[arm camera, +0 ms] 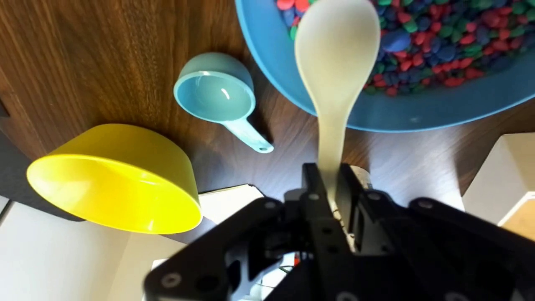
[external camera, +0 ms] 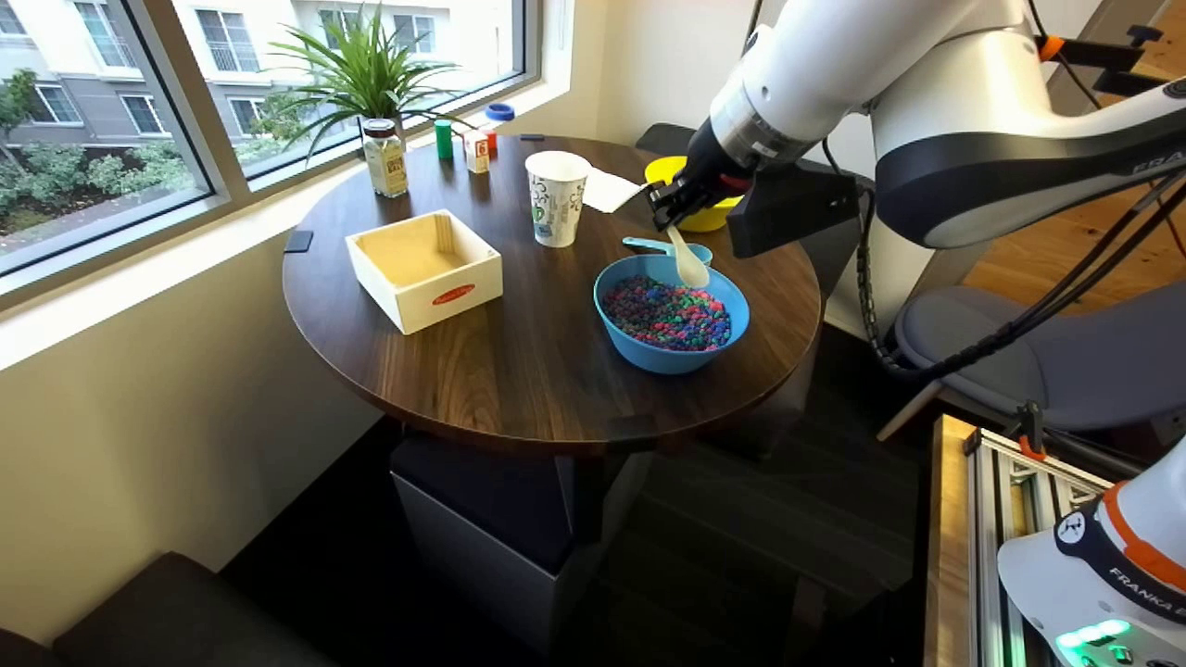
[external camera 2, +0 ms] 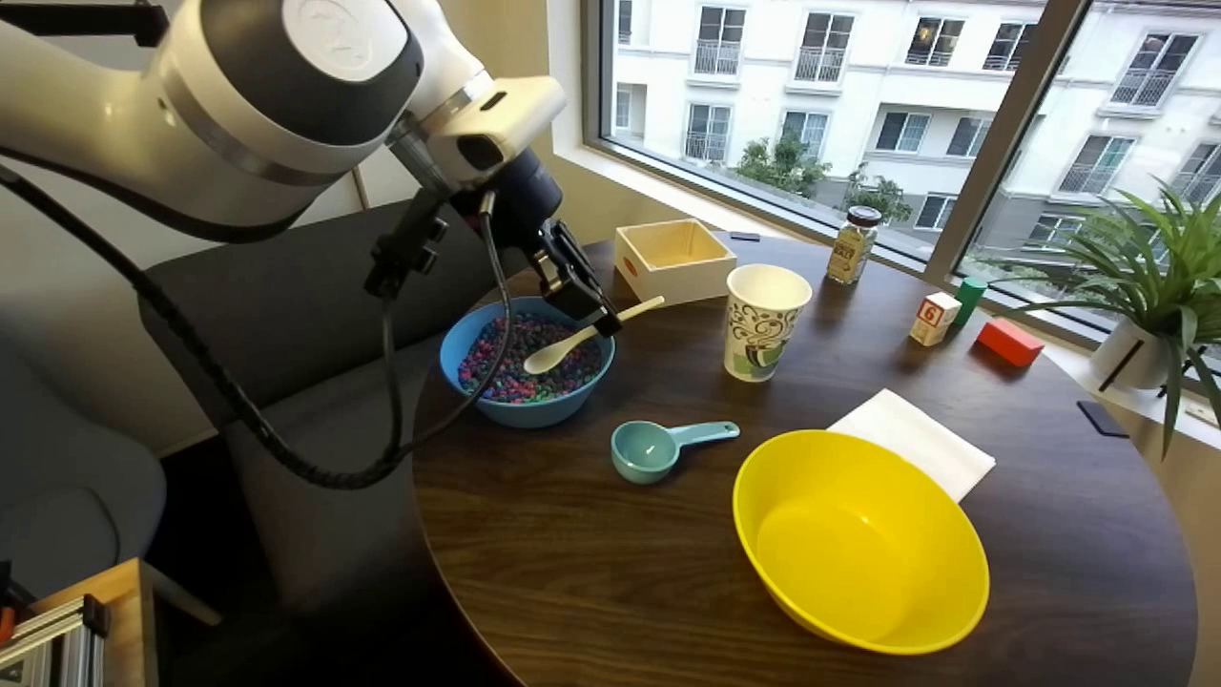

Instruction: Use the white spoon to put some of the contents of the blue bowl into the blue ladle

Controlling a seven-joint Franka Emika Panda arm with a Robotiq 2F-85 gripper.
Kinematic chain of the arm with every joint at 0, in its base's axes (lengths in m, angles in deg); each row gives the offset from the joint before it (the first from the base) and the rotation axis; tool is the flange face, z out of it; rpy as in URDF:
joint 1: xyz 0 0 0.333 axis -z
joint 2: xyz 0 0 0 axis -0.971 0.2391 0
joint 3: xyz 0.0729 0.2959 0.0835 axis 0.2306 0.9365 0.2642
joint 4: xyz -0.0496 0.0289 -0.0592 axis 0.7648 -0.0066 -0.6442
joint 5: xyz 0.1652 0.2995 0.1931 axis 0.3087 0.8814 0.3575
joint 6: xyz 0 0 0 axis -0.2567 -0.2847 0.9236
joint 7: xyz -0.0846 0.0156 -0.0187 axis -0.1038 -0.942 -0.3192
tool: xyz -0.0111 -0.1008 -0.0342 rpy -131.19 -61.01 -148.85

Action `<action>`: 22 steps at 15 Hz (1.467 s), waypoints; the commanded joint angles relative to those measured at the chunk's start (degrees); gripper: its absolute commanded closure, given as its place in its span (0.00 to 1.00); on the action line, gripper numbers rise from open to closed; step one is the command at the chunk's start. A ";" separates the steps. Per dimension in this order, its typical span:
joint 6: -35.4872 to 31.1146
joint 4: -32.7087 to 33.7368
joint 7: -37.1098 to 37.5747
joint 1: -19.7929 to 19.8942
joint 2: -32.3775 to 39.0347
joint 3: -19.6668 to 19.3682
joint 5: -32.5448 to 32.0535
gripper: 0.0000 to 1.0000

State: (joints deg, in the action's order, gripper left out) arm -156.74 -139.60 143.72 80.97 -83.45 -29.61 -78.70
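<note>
Two black fingers [arm camera: 310, 179] of the black robotic gripper [arm camera: 328, 179] pinch the handle of a small, off-white, plastic-looking spoon [arm camera: 337, 50], pressed together so that only the handle's own width parts them. The spoon slants: its oval scoop end sits lower, over a wide, round, bright blue bowl [external camera: 669, 361], while the tail of the handle juts out on the other side of the fingers. That bowl stands upright on a round, dark brown wooden table [external camera: 519, 389] and holds a heap of tiny multicoloured pieces [arm camera: 439, 50], red, pink, blue and green. Between it and a wide, round, glossy yellow bowl [external camera 2: 839, 544] lies a small, pale blue, plastic-looking ladle [arm camera: 217, 104], near the blue bowl but apart from it; its round cup faces up and shows a smooth inner wall. The yellow bowl's shiny floor shows too. A square, pale wooden box [external camera: 451, 295] with a red oval mark has its tan floor in view. A tall, white paper cup [external camera 2: 760, 329] printed with swirls stands upright between the box and the yellow bowl; its bottom is hidden. By the window [external camera 2: 868, 57] stands a dark-capped, yellowish, printed jar [external camera: 387, 167].
</note>
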 commanded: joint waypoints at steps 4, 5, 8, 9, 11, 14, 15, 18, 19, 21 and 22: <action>0.38 0.15 5.10 -3.45 2.52 -1.21 -4.28 0.97; 0.18 0.17 5.70 -3.77 2.85 -1.31 -4.94 0.97; 0.58 0.20 7.65 -4.68 3.54 -1.40 -6.65 0.97; 0.73 0.15 8.39 -4.97 3.67 -1.47 -7.17 0.97; 1.19 -0.13 9.34 -5.67 3.75 -1.50 -7.69 0.97; 1.87 -0.15 10.21 -6.37 4.07 -1.59 -8.48 0.97; 2.18 -0.11 10.43 -6.59 4.14 -1.62 -8.70 0.97; 2.76 0.00 10.98 -7.06 4.32 -1.74 -8.95 0.97; 2.91 0.03 10.81 -7.18 4.37 -1.81 -8.64 0.97; 3.33 0.19 10.55 -7.35 4.55 -1.95 -7.71 0.97; 3.57 0.26 10.34 -7.42 4.69 -2.06 -7.08 0.97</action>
State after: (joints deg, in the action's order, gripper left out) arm -155.35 -139.68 152.60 75.05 -79.54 -30.80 -86.03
